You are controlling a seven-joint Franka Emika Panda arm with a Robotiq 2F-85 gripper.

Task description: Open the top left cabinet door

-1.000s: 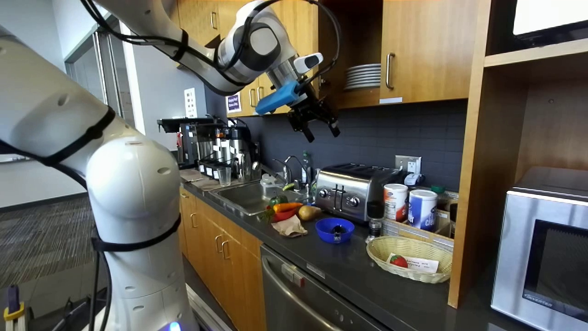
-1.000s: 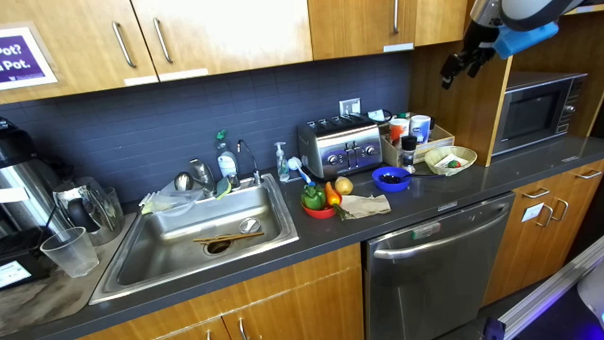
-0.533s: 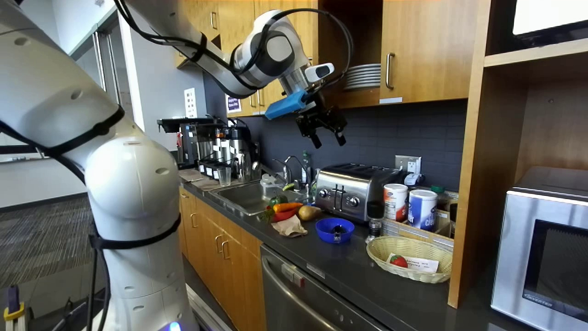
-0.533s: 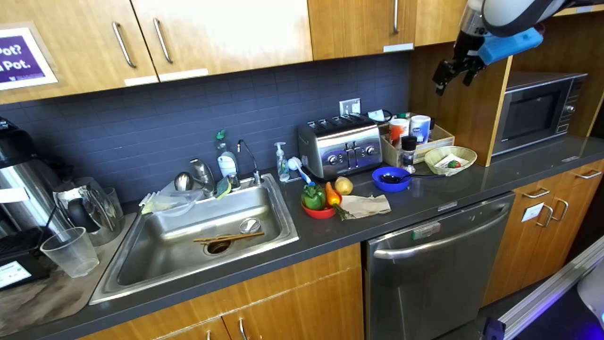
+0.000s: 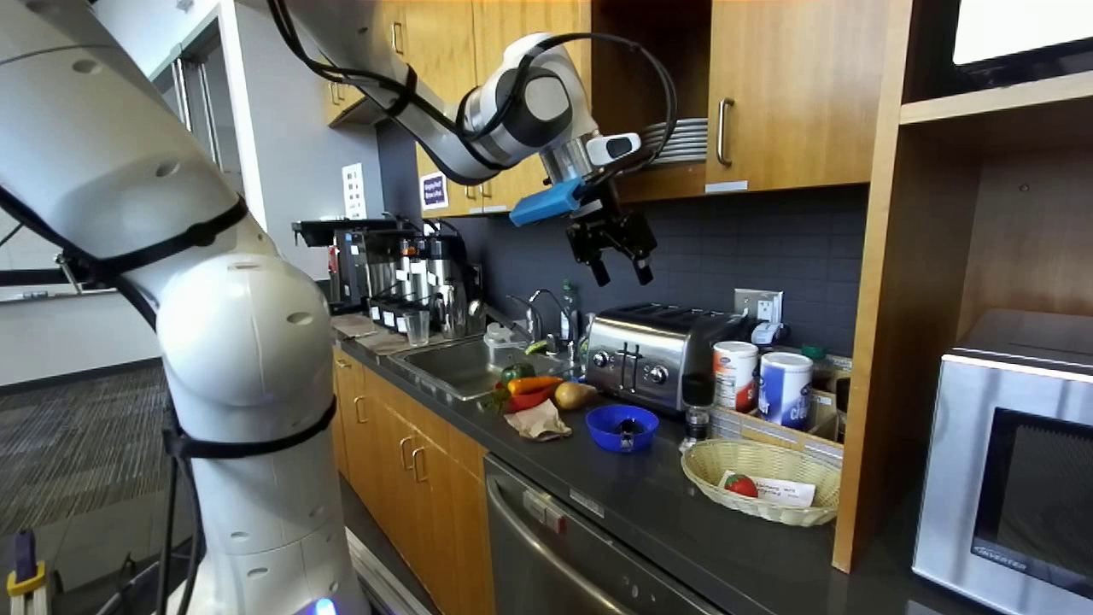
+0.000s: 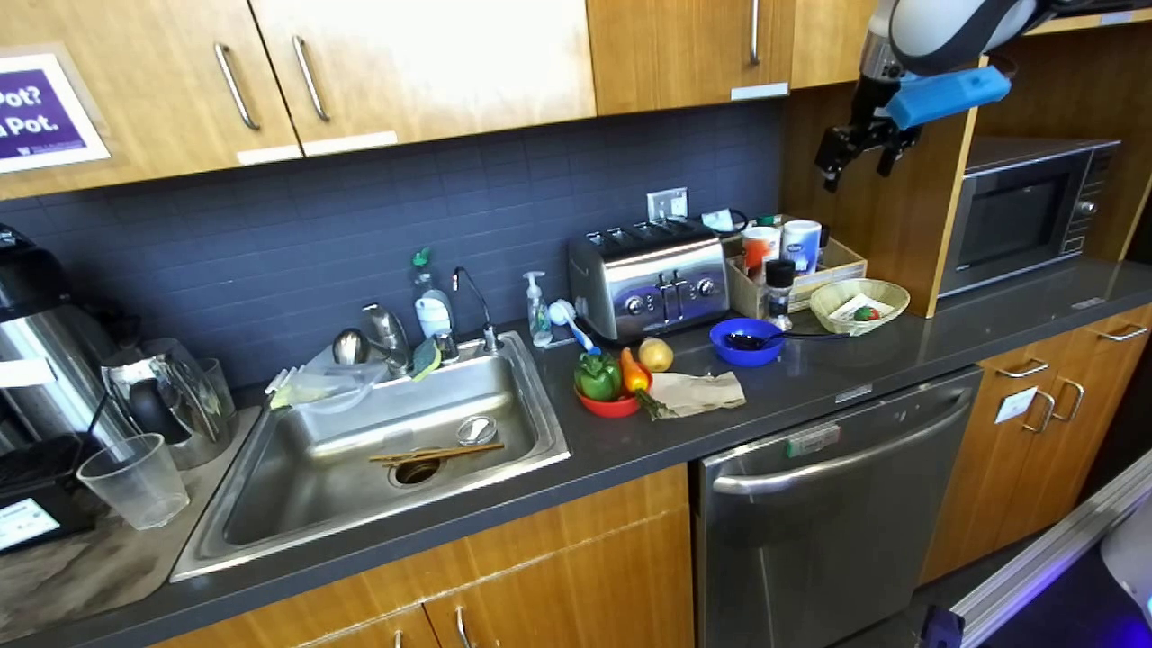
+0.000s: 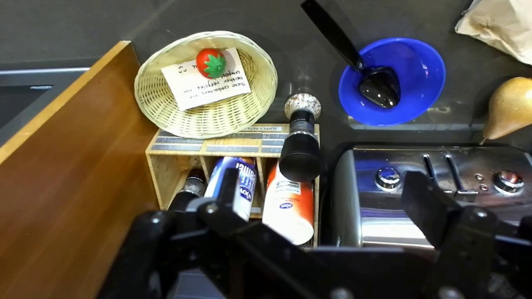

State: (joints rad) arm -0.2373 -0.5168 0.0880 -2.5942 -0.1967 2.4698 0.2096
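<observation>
In an exterior view, the cabinet door point(image 6: 684, 54) is hanging above the toaster point(image 6: 648, 279), apparently open; rightward, the gripper point(image 6: 858, 175) is being held empty, fingers apart, and slow retreat, clear of the door, is being advised.

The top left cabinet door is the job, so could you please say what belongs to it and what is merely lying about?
Belongs to the job: top left cabinet door, its silver handle, gripper.
Lying about: blue bowl, wicker basket, pear, green pepper, toaster.

White arm point(image 5: 243, 342), black cables point(image 5: 286, 30), blue block point(image 5: 546, 203), black pincer point(image 5: 622, 275), blurred screws point(image 7: 480, 214) perhaps silvery
</observation>
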